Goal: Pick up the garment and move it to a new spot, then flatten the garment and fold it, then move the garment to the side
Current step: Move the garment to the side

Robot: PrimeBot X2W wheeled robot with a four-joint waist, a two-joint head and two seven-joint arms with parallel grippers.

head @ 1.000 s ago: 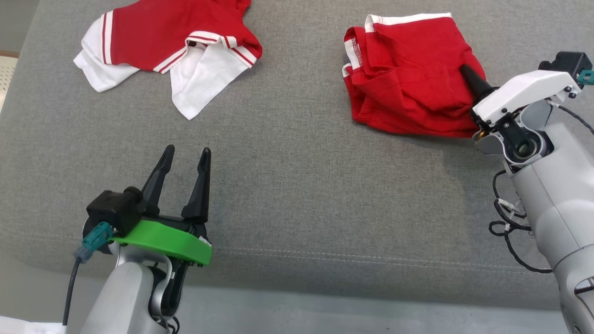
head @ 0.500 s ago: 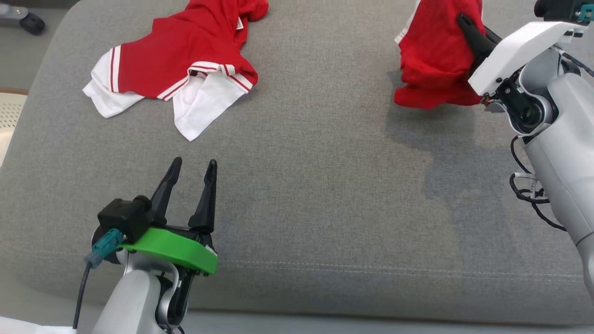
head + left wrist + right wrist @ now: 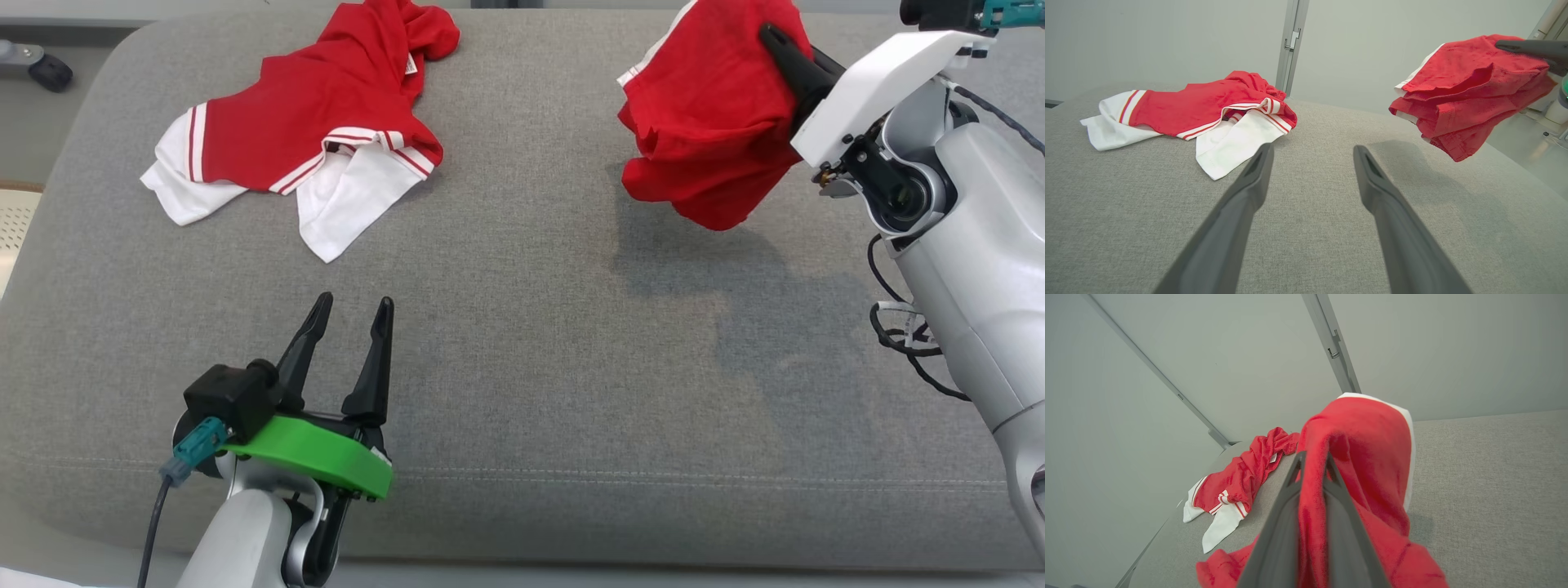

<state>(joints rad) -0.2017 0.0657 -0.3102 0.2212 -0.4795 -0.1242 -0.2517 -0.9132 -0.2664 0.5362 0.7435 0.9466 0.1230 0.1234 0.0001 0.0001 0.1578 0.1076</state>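
So the right gripper (image 3: 774, 39) has its two long dark fingers pinched tight together on a bunched-up soft red fabric garment with a white band along one edge (image 3: 710, 122). In the right wrist view the cloth is wedged right between the fingers and drapes down over both sides of them. The garment is up in the air, clear of the big grey woven-fabric cushion (image 3: 531, 367), hanging over its far right part. You can see its soft dark shadow (image 3: 694, 261) on the grey just below it (the left wrist view shows the gap nicely, with the folds sagging down toward the cushion).

The left gripper (image 3: 355, 302) is over the near left part of the cushion, with its fingers spread wide apart and pointing away from the robot. Between them it's just grey fabric.

Over on the far left of the cushion there's a second piece, a crumpled red shirt with white sleeves and red-and-white striped trim (image 3: 310, 139). It's lying loose on the surface, well apart from both grippers and from the held garment. Behind the cushion is a plain pale wall with a grey metal post (image 3: 1292, 41).
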